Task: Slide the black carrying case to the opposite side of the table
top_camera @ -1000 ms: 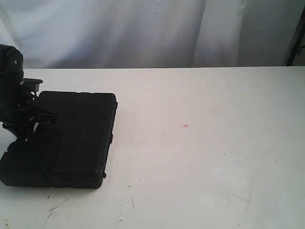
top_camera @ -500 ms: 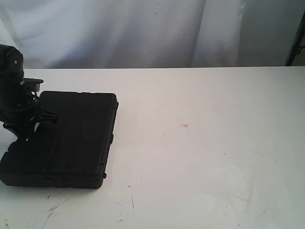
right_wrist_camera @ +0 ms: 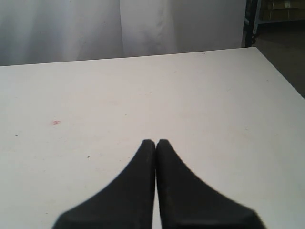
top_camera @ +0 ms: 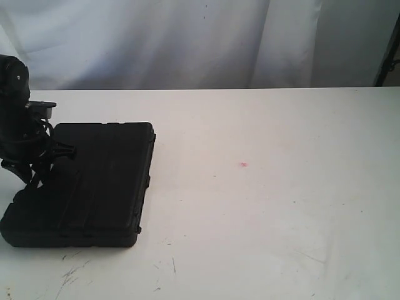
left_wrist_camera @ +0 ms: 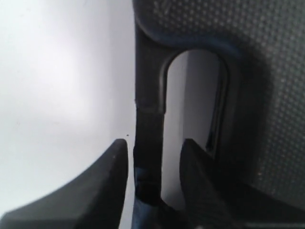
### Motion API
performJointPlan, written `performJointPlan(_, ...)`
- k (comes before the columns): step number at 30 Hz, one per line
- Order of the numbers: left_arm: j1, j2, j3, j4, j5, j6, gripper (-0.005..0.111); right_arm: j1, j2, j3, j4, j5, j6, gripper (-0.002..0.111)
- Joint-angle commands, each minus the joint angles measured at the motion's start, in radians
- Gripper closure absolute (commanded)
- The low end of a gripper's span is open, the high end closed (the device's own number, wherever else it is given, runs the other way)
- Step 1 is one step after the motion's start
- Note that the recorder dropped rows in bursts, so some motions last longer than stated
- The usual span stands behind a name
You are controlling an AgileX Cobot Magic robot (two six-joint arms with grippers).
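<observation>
The black carrying case [top_camera: 94, 181] lies flat at the left end of the white table [top_camera: 262, 206]. My left gripper [top_camera: 28, 178] is at the case's left edge, where the handle is. In the left wrist view the fingers [left_wrist_camera: 155, 143] stand either side of the handle bar [left_wrist_camera: 148, 95], one inside the handle opening, with thin strips of table showing on both sides of the bar. The textured case lid [left_wrist_camera: 267, 71] fills the space beside it. My right gripper [right_wrist_camera: 156, 141] is shut with nothing in it, over bare table [right_wrist_camera: 143, 86]; it is out of the exterior view.
A white curtain [top_camera: 187, 37] hangs behind the table. A small pink mark [top_camera: 244, 165] sits mid-table and dark scratches [top_camera: 72, 272] lie near the front left. A dark stand [top_camera: 390, 44] is at the far right. The table's right edge [right_wrist_camera: 281, 81] shows in the right wrist view.
The case has shifted slightly, its near end a little toward the front edge and its far corner a touch right. My left arm moved slightly the other way.
</observation>
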Motion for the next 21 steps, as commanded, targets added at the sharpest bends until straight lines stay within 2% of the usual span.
performJointPlan(1,0.000,-0.022,-0.002,-0.013,-0.003,-0.005,0.062,-0.007,-0.003,0.004,-0.001,-0.004,-0.002,0.108)
performJointPlan(7,0.000,-0.078,-0.002,-0.013,-0.009,-0.017,0.049,-0.007,-0.003,0.004,-0.001,-0.004,-0.002,0.108)
performJointPlan(12,0.000,-0.161,-0.002,-0.013,0.001,-0.065,0.052,-0.007,-0.003,0.004,-0.001,-0.004,-0.002,0.108)
performJointPlan(14,0.000,-0.207,-0.002,-0.016,0.012,-0.100,0.060,-0.007,-0.003,0.004,-0.001,-0.004,-0.002,0.108)
performJointPlan(19,-0.001,-0.336,-0.002,-0.133,0.006,-0.045,0.107,-0.007,-0.003,0.004,-0.001,-0.004,-0.002,0.108)
performJointPlan(21,-0.001,-0.391,-0.002,-0.175,0.001,-0.011,0.106,-0.007,-0.003,0.004,-0.001,-0.004,-0.002,0.108)
